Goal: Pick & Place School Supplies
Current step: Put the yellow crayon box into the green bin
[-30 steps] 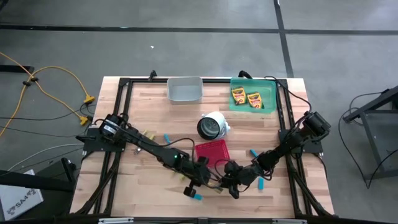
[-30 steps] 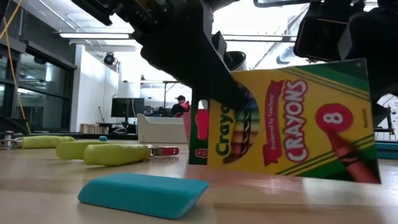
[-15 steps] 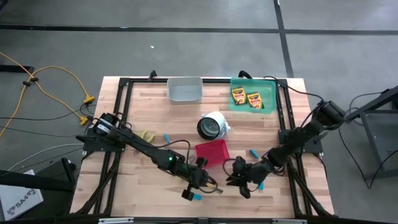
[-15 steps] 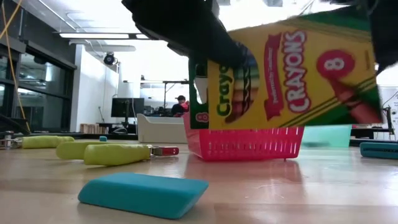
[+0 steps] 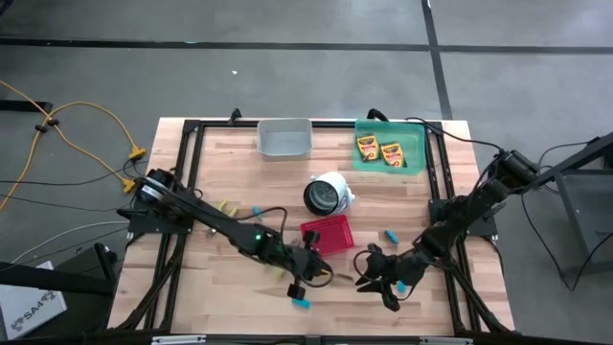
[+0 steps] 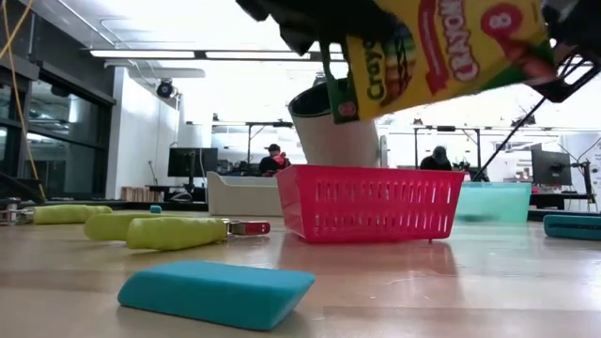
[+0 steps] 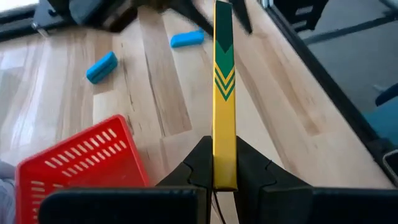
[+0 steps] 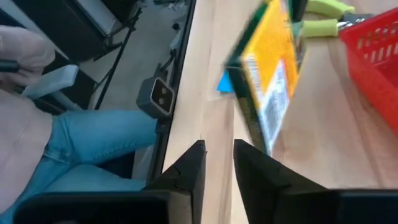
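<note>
A yellow-and-green crayon box (image 6: 441, 47) hangs in the air over the table's near middle, in my left gripper (image 5: 311, 271). My right gripper (image 5: 378, 278) stands just right of the box, open, with nothing between its fingers (image 8: 193, 163). Two more crayon boxes (image 5: 367, 146) (image 5: 390, 153) lie flat in the green tray (image 5: 414, 134). Yellow-green-handled tools (image 6: 169, 232) (image 6: 70, 213) lie on the table to the left. Light-blue blocks (image 5: 303, 303) (image 5: 391, 235) (image 5: 257, 211) lie scattered. My left gripper pinches the crayon box by its left end (image 7: 224, 168), one finger on each broad face, the narrow yellow-and-green edge between them. The fingers come roughly level from the table's left. The box is lifted clear and tilted, its right end (image 6: 535, 28) higher.
The red basket (image 5: 326, 233) stands just beyond both grippers, with the white cylinder (image 5: 329, 192) behind it and the grey bin (image 5: 284, 137) at the far edge. A large blue block (image 6: 216, 293) lies near the low camera. A person's leg (image 8: 93, 137) shows beside the table.
The crayon box stood upright on the table a second ago; it has been lifted clear, risen above the red basket's rim and tipped with its right end up. My left gripper rose with it. My right gripper has drawn away toward the table's right.
</note>
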### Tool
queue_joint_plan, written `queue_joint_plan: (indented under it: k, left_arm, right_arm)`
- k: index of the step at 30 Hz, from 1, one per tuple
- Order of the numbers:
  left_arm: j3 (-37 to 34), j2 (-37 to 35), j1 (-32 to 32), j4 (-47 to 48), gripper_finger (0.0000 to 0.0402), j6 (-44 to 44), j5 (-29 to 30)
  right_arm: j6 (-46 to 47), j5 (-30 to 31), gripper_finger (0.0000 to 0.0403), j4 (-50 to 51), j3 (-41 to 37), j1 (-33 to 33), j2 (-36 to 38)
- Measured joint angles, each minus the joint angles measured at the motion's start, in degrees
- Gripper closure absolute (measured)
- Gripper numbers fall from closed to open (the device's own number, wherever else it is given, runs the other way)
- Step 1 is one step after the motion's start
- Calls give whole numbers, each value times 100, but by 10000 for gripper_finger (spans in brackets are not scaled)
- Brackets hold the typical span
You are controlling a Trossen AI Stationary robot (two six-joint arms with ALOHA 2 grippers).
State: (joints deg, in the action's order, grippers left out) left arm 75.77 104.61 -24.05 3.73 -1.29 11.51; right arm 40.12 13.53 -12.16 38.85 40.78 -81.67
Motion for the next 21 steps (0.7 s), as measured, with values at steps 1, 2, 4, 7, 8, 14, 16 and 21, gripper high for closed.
queue_joint_plan:
  k: [1, 2, 4, 7, 8, 14, 16, 21]
  left_arm:
    - [2, -9, 0, -26, 376, 1, 7]
    - [3, -30, 0, 2, 376, 0, 11]
    - [2, -42, 0, 24, 376, 1, 9]
    - [2, -52, 0, 38, 376, -3, 26]
    - [2, -52, 0, 40, 376, -3, 28]
    - [0, -52, 0, 59, 376, -137, 43]
    - [0, -52, 0, 68, 376, -301, 86]
    - [0, -52, -5, 90, 376, -682, 90]
  right_arm:
    - [5, 5, 314, -5, 0, -14, 0]
    - [9, 3, 306, -4, 0, -23, 0]
    - [10, -30, 290, 10, 0, -53, 0]
    - [13, -53, 265, 6, 0, -113, 0]
    - [13, -61, 258, 14, 0, -134, -2]
    - [10, -129, 233, 27, 0, -253, -2]
    - [-73, -139, 231, 37, 0, -291, -2]
    - [-44, -339, 238, 185, 0, -371, -2]
